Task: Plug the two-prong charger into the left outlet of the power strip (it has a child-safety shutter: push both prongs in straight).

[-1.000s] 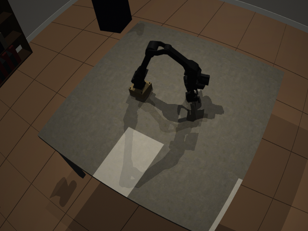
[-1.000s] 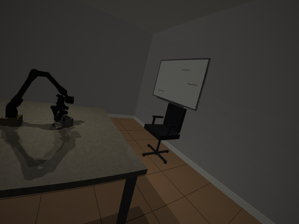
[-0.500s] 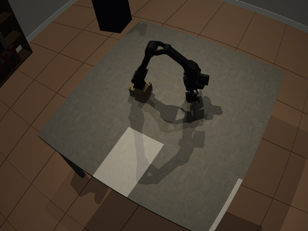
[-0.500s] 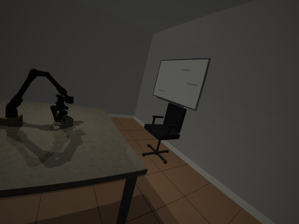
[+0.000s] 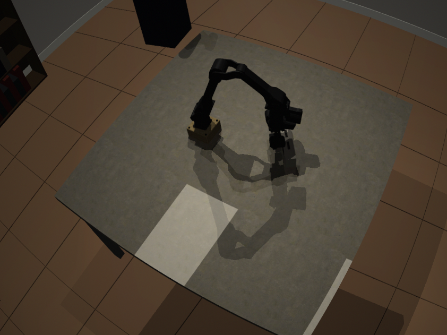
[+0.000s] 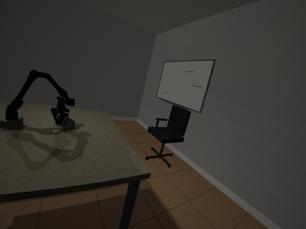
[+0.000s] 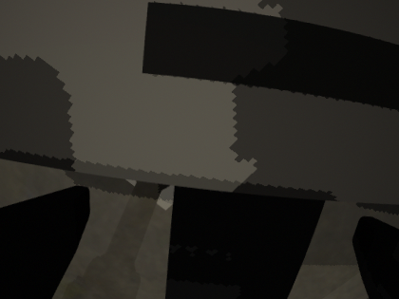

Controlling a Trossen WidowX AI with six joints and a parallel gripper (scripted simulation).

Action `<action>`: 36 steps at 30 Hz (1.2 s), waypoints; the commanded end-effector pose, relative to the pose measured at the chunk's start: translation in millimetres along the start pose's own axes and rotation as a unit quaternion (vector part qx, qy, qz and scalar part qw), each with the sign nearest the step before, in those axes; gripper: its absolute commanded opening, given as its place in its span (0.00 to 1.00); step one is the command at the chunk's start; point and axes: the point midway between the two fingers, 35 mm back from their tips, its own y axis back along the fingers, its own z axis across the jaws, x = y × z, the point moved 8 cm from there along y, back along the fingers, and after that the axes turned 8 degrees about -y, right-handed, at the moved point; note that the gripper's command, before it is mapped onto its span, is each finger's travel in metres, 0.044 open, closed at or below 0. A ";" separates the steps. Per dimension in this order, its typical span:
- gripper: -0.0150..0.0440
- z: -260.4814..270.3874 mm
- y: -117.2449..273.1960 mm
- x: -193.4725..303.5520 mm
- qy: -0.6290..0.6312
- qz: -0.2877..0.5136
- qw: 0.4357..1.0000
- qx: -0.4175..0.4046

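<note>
The power strip (image 5: 290, 154) (image 6: 71, 124) (image 7: 157, 122) is a grey box standing on the table; a long black band shows on it in the wrist view. The charger (image 7: 237, 246) is a black block between the spread fingers, with its far end at the strip's lower edge in the wrist view. Its prongs are hidden, and I cannot tell whether they are in an outlet. My gripper (image 7: 228, 219) is open, with one finger to each side of the charger and a gap on both sides. In the top and exterior views the gripper is low beside the strip, and dark shapes there hide the charger.
The arm's yellowish base (image 5: 204, 134) (image 6: 11, 123) stands on the grey table (image 5: 130, 156) (image 6: 101, 162). A bright patch of light and the arm's shadows fall across the tabletop. An office chair (image 6: 166, 134) and a whiteboard (image 6: 186, 84) are beyond the table.
</note>
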 end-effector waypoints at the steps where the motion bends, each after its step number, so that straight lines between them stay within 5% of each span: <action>1: 1.00 -0.1 0.3 1.9 0.002 -0.004 1.000 -0.002; 36: 1.00 -5.1 -1.9 27.7 0.002 -0.008 1.000 -0.002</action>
